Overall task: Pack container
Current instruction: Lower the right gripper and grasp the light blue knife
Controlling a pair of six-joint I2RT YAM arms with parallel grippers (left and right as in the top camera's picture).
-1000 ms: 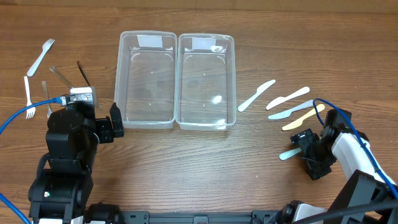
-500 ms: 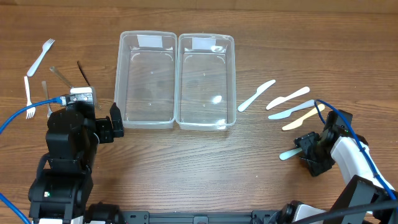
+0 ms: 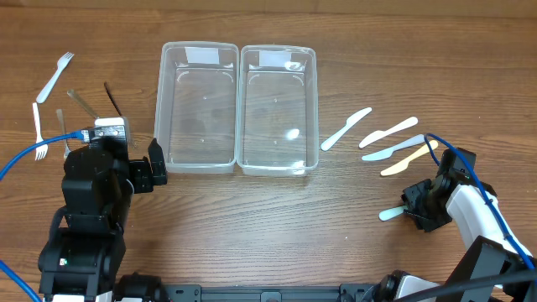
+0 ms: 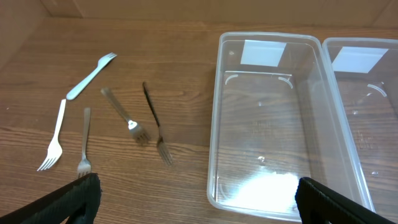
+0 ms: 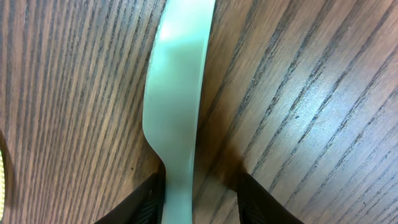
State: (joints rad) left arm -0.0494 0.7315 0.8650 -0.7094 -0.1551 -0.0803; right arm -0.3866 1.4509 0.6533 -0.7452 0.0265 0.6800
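Observation:
Two clear plastic containers stand side by side, the left container (image 3: 159, 109) (image 4: 214, 143) and the right container (image 3: 316, 109), both with nothing in them. A pale blue plastic knife (image 3: 391, 213) (image 5: 177, 93) lies on the table at the right. My right gripper (image 3: 417, 208) (image 5: 199, 196) straddles its handle. The left finger (image 5: 146, 202) touches the handle, while a gap remains before the right finger (image 5: 261, 199). Near the left container's front corner, my left gripper (image 3: 155, 164) (image 4: 199, 199) stands wide open and holds nothing.
Several plastic knives (image 3: 388, 132) lie right of the containers, the nearest one white (image 3: 346, 128) and one yellow (image 3: 409, 158). Several forks (image 3: 54, 75) (image 4: 90, 74) lie left of the containers. A blue cable (image 3: 33, 147) runs by the left arm.
My right gripper's jaws have narrowed around the pale blue knife's handle, and the knife has shifted slightly toward the table's front. The left arm has not moved.

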